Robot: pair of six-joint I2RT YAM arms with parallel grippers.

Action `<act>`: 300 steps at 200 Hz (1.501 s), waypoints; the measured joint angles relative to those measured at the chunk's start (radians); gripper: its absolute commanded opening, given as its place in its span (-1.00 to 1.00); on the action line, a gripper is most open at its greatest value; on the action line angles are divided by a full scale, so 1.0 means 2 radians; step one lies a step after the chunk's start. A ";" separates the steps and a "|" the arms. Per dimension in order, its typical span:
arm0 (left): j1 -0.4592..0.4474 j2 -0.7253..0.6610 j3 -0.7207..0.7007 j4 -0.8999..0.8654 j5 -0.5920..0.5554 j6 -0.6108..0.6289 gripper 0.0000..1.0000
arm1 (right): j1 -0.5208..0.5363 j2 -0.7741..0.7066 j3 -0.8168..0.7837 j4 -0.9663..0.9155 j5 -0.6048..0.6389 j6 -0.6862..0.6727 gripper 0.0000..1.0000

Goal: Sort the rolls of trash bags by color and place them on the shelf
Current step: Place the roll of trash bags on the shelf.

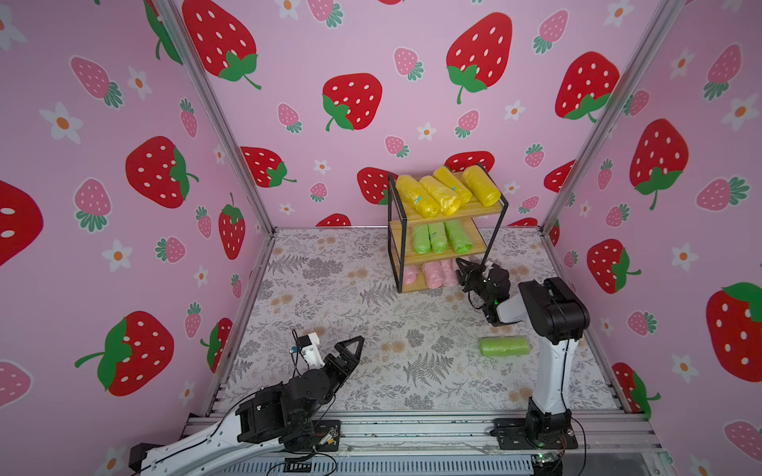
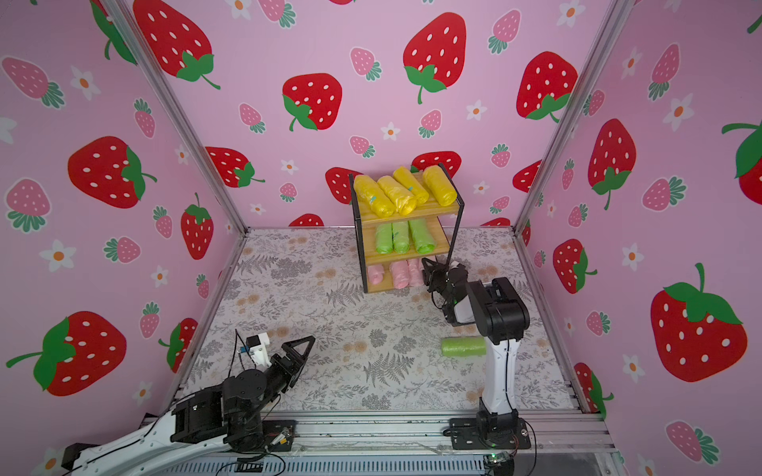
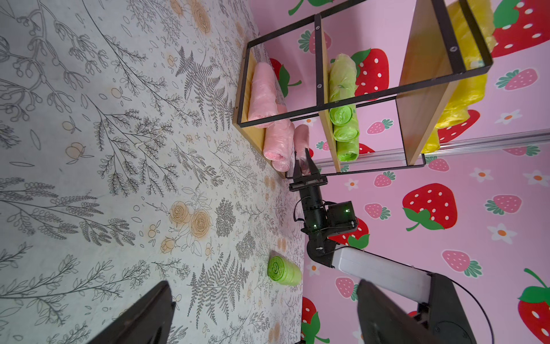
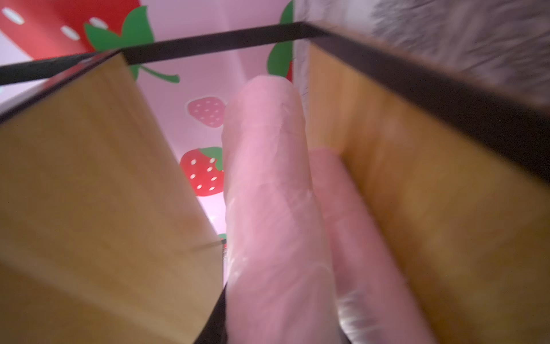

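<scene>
The right jaws clench the near end of a pink roll (image 4: pixel 268 193), its length reaching ahead of them into the bottom tier of the shelf (image 1: pixel 443 258). Soft, light, slick film likely suits a mid-body squeeze. The left jaws gape empty; a green roll (image 1: pixel 504 346) lies on the desk (image 1: pixel 371 321) behind the right jaws.

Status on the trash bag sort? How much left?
Done on the shelf: four yellow rolls top tier, three green rolls middle, three pink rolls bottom. In hand: right gripper shut on the fourth pink roll, at the bottom tier. Remaining: one green roll lying on the table; left gripper open, empty.
</scene>
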 measured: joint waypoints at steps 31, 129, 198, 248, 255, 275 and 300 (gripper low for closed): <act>0.009 0.002 0.000 0.000 -0.001 0.002 0.99 | -0.003 0.015 0.000 0.024 0.007 0.010 -0.82; 0.043 0.079 0.000 0.030 0.036 0.004 0.99 | -0.011 0.032 -0.009 0.040 -0.008 0.043 -0.09; 0.050 0.107 0.000 0.048 0.059 0.009 1.00 | -0.027 -0.008 -0.041 -0.017 -0.029 0.048 0.33; 0.050 0.115 0.002 0.050 0.068 0.010 1.00 | -0.033 -0.076 -0.063 -0.096 -0.054 0.039 0.40; 0.050 0.117 0.003 0.050 0.069 0.010 1.00 | -0.033 -0.087 -0.067 -0.110 -0.060 0.036 0.42; 0.050 0.127 0.008 0.049 0.075 0.010 1.00 | -0.033 -0.116 -0.071 -0.169 -0.077 0.021 0.50; 0.050 0.146 0.022 0.047 0.082 0.010 1.00 | -0.033 -0.144 -0.064 -0.256 -0.106 -0.005 0.51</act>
